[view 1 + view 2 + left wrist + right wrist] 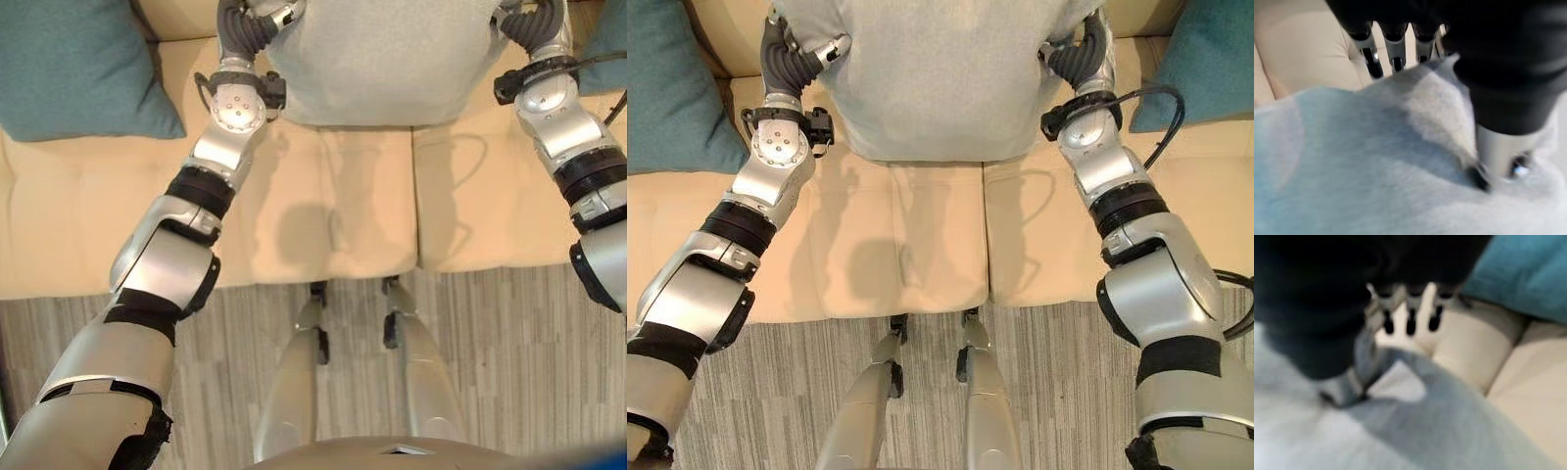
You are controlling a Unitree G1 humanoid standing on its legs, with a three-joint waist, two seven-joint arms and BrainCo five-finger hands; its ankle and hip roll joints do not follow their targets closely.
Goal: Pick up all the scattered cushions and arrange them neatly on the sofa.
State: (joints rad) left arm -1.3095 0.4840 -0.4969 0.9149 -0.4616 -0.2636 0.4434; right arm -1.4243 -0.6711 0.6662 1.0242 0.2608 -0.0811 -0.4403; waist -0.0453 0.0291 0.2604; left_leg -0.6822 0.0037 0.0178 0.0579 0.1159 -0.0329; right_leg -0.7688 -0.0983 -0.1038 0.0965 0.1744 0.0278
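Now the grey cushion [377,59] rests on the sofa [333,211] seat near the backrest, its long axis crosswise, left hand [1498,73] and right hand [1327,333] opening at opposite ends, letting it go

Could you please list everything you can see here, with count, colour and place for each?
grey cushion: one, light grey, resting between both opening hands on the sofa's seat, at its middle.
teal cushions: two, one at the sofa's left end, one at its right end.
sofa: one, cream, across the scene.
floor: grey striped, in front of the sofa.
left hand: fingers and thumb open at the grey cushion's left edge.
right hand: fingers and thumb open at its right edge.
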